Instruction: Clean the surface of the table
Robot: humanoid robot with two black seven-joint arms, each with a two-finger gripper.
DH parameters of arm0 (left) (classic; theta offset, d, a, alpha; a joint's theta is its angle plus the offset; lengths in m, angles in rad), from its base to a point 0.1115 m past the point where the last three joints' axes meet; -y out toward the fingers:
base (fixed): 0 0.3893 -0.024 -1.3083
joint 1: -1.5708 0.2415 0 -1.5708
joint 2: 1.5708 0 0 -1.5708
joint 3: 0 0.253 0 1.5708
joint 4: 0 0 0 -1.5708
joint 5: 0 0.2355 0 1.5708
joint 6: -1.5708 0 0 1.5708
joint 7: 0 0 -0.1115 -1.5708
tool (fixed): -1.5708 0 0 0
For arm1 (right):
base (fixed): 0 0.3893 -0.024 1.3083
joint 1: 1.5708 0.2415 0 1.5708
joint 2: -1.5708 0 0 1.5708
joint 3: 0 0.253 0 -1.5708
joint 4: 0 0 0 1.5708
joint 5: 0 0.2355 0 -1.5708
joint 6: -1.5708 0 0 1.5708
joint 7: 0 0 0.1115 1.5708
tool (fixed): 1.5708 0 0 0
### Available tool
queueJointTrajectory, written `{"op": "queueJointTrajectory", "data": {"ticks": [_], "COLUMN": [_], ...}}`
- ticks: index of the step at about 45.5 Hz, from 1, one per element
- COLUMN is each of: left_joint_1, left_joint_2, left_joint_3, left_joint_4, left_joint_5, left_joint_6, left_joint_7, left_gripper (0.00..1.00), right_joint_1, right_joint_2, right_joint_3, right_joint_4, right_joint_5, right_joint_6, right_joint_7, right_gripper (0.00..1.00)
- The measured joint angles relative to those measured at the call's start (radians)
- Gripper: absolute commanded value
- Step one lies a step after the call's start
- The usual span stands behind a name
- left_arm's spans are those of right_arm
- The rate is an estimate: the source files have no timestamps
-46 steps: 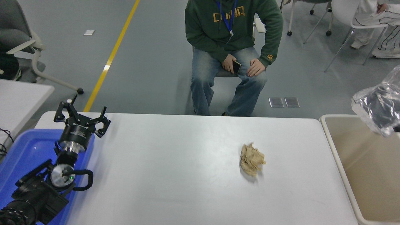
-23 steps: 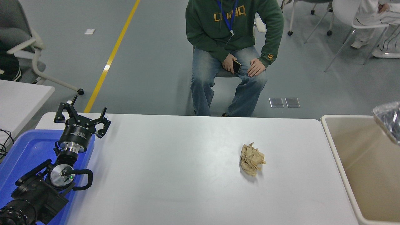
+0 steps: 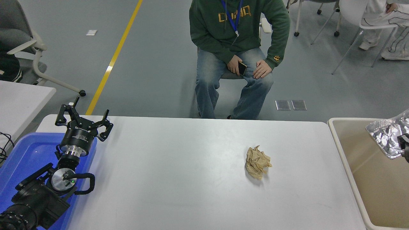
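1. When counted across the head view: one white table surface (image 3: 179, 179) filling the lower middle, and one smaller white table (image 3: 22, 99) at the left edge.
2. On the table surface, right of centre: one crumpled brown paper ball (image 3: 258, 162), lying alone and well apart from both arms.
3. At the table's left end: one blue tray (image 3: 28, 153).
4. Just beside the table's right end: one beige bin (image 3: 346, 172).
5. Over the bin, near the right edge: one crumpled silver foil wrapper (image 3: 385, 139), touching a black part of the right gripper (image 3: 404, 145).
6. The right jaws are clamped on the wrapper, being mostly out of frame.
7. Parked at the lower left above the tray: left gripper (image 3: 85, 119), jaws spread apart and holding nothing.
8. Beyond the far edge: one seated person (image 3: 236, 38) in a green hoodie with one phone (image 3: 242, 67) in hand. At the top right: part of a second person (image 3: 386, 16).
9. Compared with half a second ago: wrapper lower and further in from the right edge, and black gripper part now visible. Paper ball and left gripper unchanged in place.
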Motion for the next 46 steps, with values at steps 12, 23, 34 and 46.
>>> {"op": "queueJointTrajectory", "data": {"ticks": [12,23,34,46], "left_joint_1": [0.000,0.000,0.000,0.000], "left_joint_2": [0.000,-0.001,-0.001,-0.001], "left_joint_3": [0.000,0.000,0.000,0.000], "left_joint_4": [0.000,0.000,0.000,0.000], "left_joint_5": [0.000,0.000,0.000,0.000], "left_joint_6": [0.000,0.000,0.000,0.000], "left_joint_7": [0.000,0.000,0.000,0.000], "left_gripper": [1.00,1.00,1.00,1.00], "right_joint_1": [-0.013,-0.017,-0.018,-0.018], "right_joint_2": [0.093,0.128,0.138,0.138], "right_joint_3": [0.035,0.086,0.104,0.120], "right_joint_4": [-0.059,-0.076,-0.082,-0.083], "right_joint_5": [0.004,0.005,0.006,0.015], "right_joint_6": [-0.106,-0.146,-0.165,-0.184], "right_joint_7": [0.009,0.017,0.019,0.020], "right_gripper": [0.00,0.00,0.94,1.00]}}
